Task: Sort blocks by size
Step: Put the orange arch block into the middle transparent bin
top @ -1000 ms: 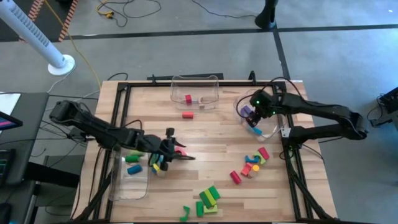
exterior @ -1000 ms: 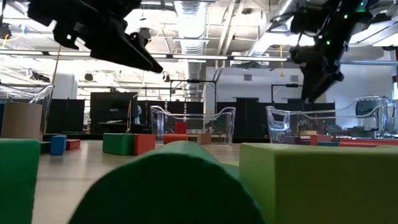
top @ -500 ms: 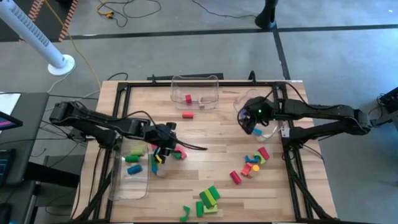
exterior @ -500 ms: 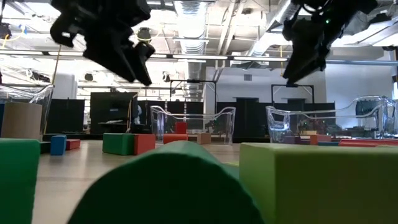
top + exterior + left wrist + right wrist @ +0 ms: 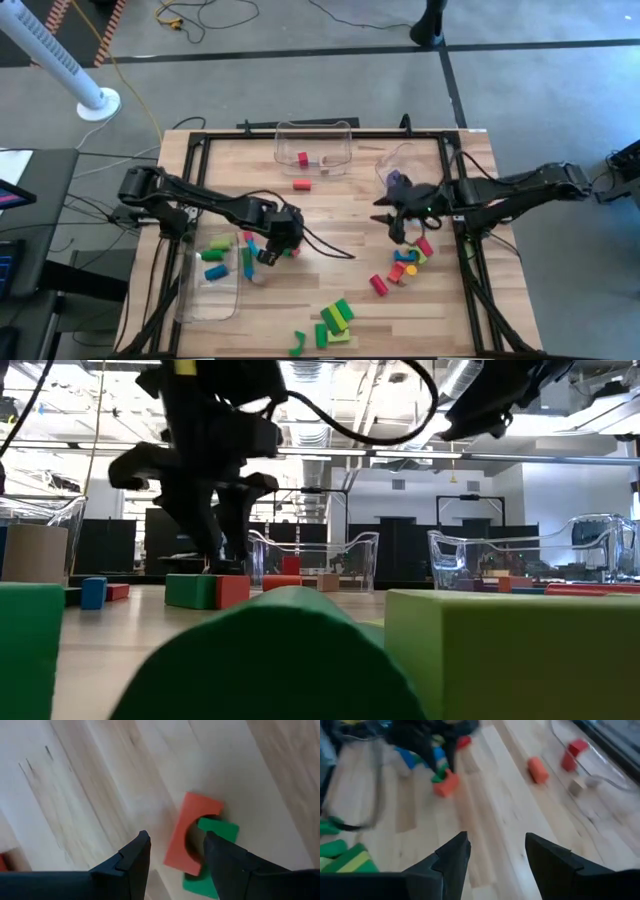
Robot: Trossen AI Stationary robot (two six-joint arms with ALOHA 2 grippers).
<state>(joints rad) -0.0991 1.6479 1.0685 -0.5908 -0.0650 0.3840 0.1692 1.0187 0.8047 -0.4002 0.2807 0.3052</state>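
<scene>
Blocks (image 5: 406, 258) lie scattered over the wooden table (image 5: 340, 210): from above, a mixed cluster sits right of centre, green ones (image 5: 335, 318) near the front edge, and one red block (image 5: 301, 184) just before the clear bin (image 5: 314, 146) at the back. The left gripper (image 5: 283, 240) hangs over a small group of blocks at centre-left, the right gripper (image 5: 398, 214) above bare wood near the right-hand cluster. At table height, green blocks (image 5: 280, 660) fill the foreground. The left wrist camera shows open, empty jaws above a red arch (image 5: 189, 833) lying against a green block (image 5: 215, 850). The right wrist camera shows parted, empty fingers over bare wood.
</scene>
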